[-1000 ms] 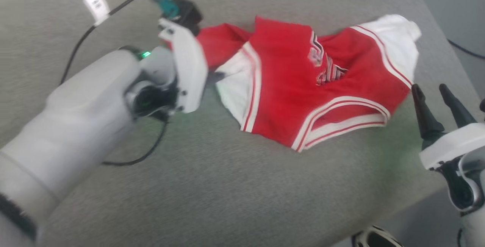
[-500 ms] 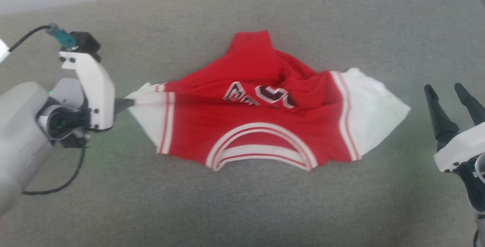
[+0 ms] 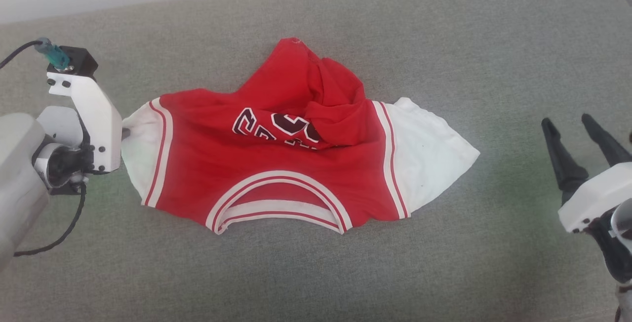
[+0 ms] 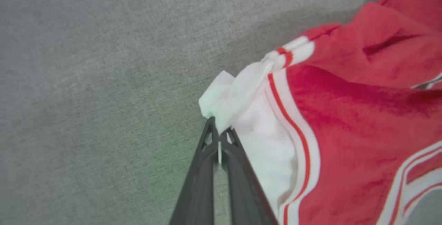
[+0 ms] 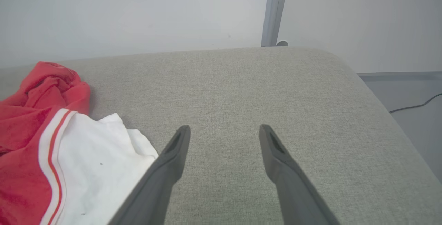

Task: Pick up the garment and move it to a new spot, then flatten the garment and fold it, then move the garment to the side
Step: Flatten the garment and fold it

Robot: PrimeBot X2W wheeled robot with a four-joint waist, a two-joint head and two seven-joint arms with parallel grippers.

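Lying across the grey cushion (image 3: 444, 272), the garment (image 3: 276, 179) has been drawn out wider by the left gripper (image 4: 218, 133), pinching its white sleeve. A red flap covers the number, so flattening remains. The right gripper (image 3: 568, 127) waits spread, apart.

Right pincer (image 5: 224, 128), jaws wide apart, above grey fabric-covered counter (image 5: 276, 80); red-and-white jersey garment (image 5: 51, 149) lies crumpled at left, beside one finger.

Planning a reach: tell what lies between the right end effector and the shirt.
Bare grey cushion, per the head view, between right end effector and shirt.
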